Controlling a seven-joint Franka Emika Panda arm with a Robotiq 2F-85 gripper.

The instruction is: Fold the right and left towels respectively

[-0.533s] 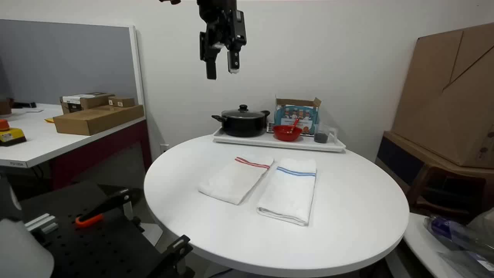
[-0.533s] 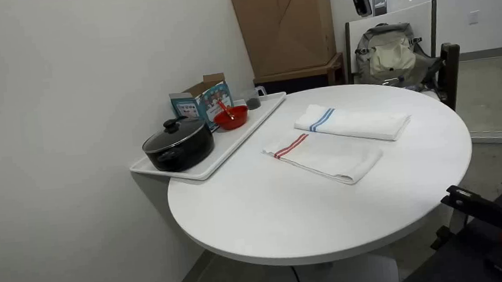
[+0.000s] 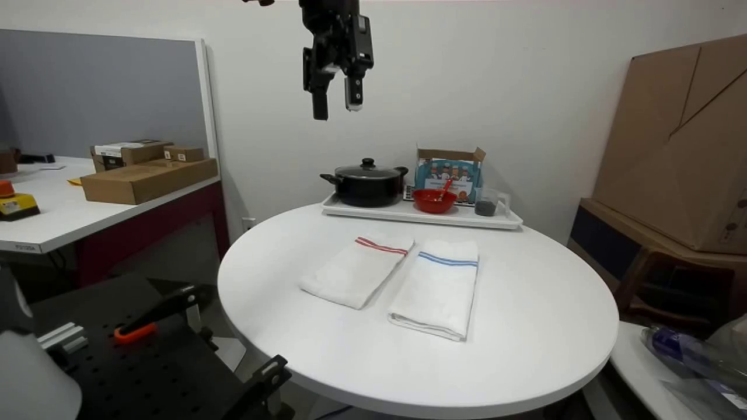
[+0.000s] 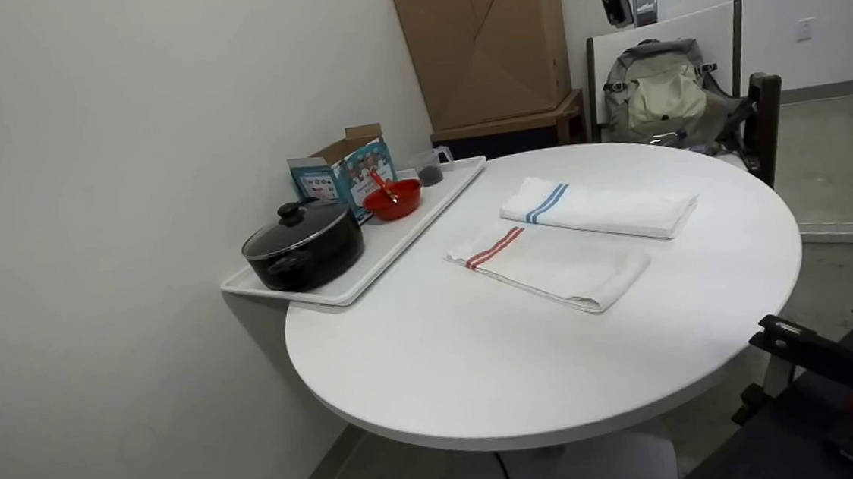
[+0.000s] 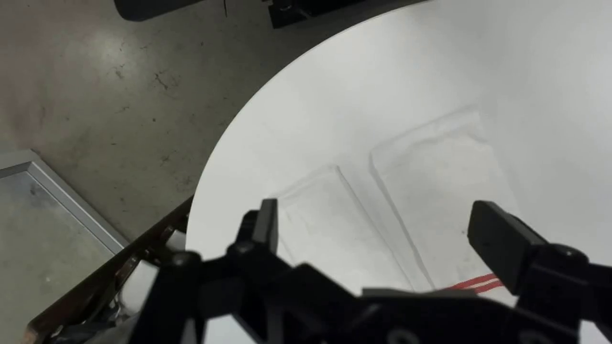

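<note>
The red-striped towel (image 3: 355, 274) lies flat on the left of the round worktop (image 3: 537, 332) in an exterior view, with the blue-striped towel (image 3: 440, 291) just beside it on the right. Bare surface shows between them, narrowing toward the far end; whether the far corners touch is hard to tell. Each forms a long, tidy rectangle with its stripes across the far end, and layered cloth shows at the near edge of both.

The pincer (image 3: 337, 106) hangs high above, well apart from the towels. In the wrist view its fingers (image 5: 497, 243) stand wide apart, with no cloth held between them.

As for progress, both towels appear to be at the same stage: no edge is lifted and no fold is half made. The layers suggest that each has at least one fold in it, but these pictures alone do not settle whether that is the prepared start or the finished result. If it is the start, both folds remain, and the wording of the task puts the right towel first. If it is the result, nothing looks left to do on the cloth, since both rectangles lie fairly neat.
</note>
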